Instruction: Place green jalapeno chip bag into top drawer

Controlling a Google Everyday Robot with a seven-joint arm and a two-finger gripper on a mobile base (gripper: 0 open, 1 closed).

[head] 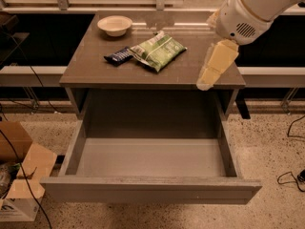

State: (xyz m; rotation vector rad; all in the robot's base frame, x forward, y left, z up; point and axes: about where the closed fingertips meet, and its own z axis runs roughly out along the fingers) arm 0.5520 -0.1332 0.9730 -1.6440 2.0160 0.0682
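Observation:
The green jalapeno chip bag [158, 50] lies flat on the table top [90, 68], near the middle. The top drawer [151, 190] stands pulled wide open below the table's front edge, and its grey interior holds nothing. My gripper [206, 82] hangs from the white arm [252, 8] over the table's right front corner. It is to the right of the bag, apart from it, and nothing shows in its hold.
A small dark blue snack packet [118, 56] lies touching the bag's left side. A white bowl [115, 25] sits at the table's back left. A cardboard box [21, 175] stands on the floor at the left. Cables [290, 175] lie on the floor at the right.

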